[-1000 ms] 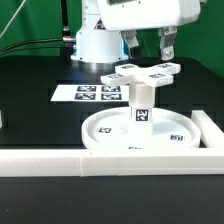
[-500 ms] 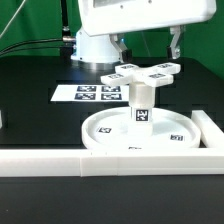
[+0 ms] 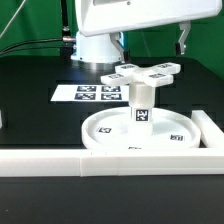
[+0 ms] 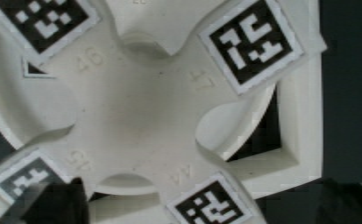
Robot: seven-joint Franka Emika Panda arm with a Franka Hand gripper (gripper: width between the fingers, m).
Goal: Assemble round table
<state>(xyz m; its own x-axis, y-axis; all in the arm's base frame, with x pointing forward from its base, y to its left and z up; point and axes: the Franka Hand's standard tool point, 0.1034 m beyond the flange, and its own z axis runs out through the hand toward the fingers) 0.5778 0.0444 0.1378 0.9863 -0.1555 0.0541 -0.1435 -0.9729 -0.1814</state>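
The round disc lies flat on the black table inside the corner of the white bars. The short cylinder leg stands upright on its middle. The cross-shaped base sits on top of the leg. In the wrist view the cross-shaped base fills the picture, seen from above, with a tag on each arm. My gripper hangs above the cross-shaped base, open and empty, with one finger on each side and touching nothing. Two dark fingertips show at the edge of the wrist view.
The marker board lies on the table behind the disc. A long white bar runs along the front and another along the exterior view's right. The arm's white base stands at the back.
My gripper has shifted slightly sideways above the cross-shaped base and its fingers stand as far apart as before. The disc, the leg and the cross-shaped base have not moved.
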